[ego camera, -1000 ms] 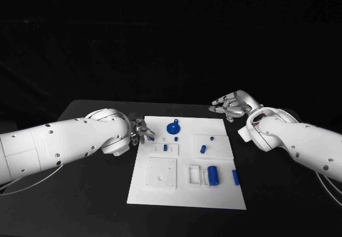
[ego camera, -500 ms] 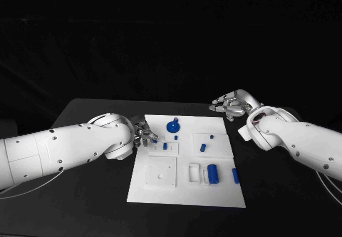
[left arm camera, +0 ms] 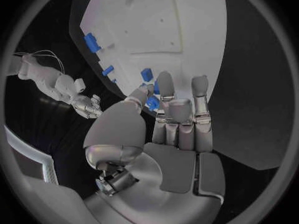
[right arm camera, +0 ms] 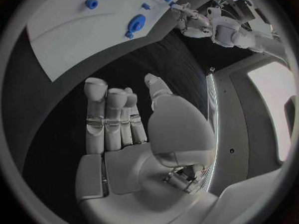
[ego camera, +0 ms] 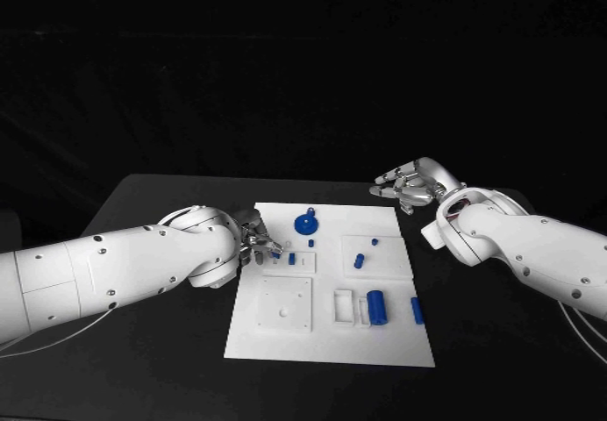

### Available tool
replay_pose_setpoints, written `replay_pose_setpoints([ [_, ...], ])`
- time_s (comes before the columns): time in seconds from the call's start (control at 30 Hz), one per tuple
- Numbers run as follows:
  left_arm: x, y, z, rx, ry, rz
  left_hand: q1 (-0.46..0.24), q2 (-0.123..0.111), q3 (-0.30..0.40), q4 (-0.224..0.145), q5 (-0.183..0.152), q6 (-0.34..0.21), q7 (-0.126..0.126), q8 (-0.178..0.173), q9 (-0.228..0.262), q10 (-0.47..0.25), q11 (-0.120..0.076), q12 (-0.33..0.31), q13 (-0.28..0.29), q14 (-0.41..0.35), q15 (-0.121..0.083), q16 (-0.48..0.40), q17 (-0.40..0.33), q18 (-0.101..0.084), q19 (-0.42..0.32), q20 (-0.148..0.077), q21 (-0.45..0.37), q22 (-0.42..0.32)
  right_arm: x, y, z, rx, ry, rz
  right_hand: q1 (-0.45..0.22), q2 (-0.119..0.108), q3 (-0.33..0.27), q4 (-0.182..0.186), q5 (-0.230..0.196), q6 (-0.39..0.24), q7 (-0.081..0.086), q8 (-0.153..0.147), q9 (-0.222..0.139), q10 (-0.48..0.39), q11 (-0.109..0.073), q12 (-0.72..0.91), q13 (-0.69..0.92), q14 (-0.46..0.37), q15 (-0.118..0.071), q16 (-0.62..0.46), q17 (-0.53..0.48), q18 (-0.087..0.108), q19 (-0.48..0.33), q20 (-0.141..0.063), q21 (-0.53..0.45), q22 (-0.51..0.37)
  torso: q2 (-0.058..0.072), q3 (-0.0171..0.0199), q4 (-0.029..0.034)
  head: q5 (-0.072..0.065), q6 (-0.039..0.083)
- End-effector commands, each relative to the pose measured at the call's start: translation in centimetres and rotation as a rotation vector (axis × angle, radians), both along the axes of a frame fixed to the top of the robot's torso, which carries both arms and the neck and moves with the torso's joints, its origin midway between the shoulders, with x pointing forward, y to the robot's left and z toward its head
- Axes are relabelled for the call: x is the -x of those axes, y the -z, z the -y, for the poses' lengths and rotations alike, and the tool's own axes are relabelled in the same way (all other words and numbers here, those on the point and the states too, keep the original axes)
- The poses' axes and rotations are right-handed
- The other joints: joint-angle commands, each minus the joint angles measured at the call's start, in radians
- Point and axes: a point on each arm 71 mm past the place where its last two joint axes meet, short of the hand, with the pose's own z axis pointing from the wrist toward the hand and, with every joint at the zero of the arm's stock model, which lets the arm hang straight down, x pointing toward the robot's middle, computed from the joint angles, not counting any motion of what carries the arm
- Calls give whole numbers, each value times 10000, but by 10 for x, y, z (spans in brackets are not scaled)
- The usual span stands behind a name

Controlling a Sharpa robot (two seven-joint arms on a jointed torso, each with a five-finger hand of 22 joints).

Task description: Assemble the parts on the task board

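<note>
The white task board (ego camera: 332, 344) lies in the middle of the black table. On it sit a round blue disc part (ego camera: 308, 225), several small blue pegs such as one (ego camera: 360, 260) at the right, and a blue cylinder (ego camera: 375, 307) near the front. My left hand (ego camera: 255, 240) hovers over the board's left edge, pinching a small blue part (left arm camera: 151, 102) between thumb and a finger. My right hand (ego camera: 407, 186) hangs past the board's far right corner, its fingers (right arm camera: 107, 115) straight and close together, holding nothing.
A raised square plate (ego camera: 287, 304) and a narrow slot block (ego camera: 346, 306) stand on the board's front half. In the left wrist view, other blue parts (left arm camera: 92, 42) lie farther along the board (left arm camera: 163, 26). Black tabletop (ego camera: 165, 351) surrounds the board.
My left arm has pushed further in, and its hand with the small blue part has shifted slightly nearer and over the board's left edge. The right hand has stayed put.
</note>
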Motion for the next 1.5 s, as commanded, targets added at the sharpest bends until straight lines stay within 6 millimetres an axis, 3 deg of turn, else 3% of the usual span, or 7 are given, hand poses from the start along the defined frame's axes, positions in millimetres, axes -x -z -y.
replay_pose_setpoints([
  [0.03,1,1,3,-141,185,-5,150,9,1042,-986,43,811,-695,63,-2,497,-187,62,-7,-5,-76,32,-39,103,-45,62,36,207,0,0,-2,10,-158,-7,-64,-23,64,-23,41,-50,-10,-37,-14,7,5,7,15,36,-38,4,9,200,493,-23,51,608,-5,-1,10,-4,-13],
  [1.5,3,11,0,-856,529,28,161,0,1064,-968,47,805,-690,64,-6,498,-185,57,-13,-9,-72,29,-102,103,-65,64,64,206,1,2,-2,-11,-213,-64,-89,-7,72,-36,70,-49,-10,-38,-15,20,1,11,24,51,-42,0,13,201,497,-28,73,601,-8,5,1,74,-145],
])
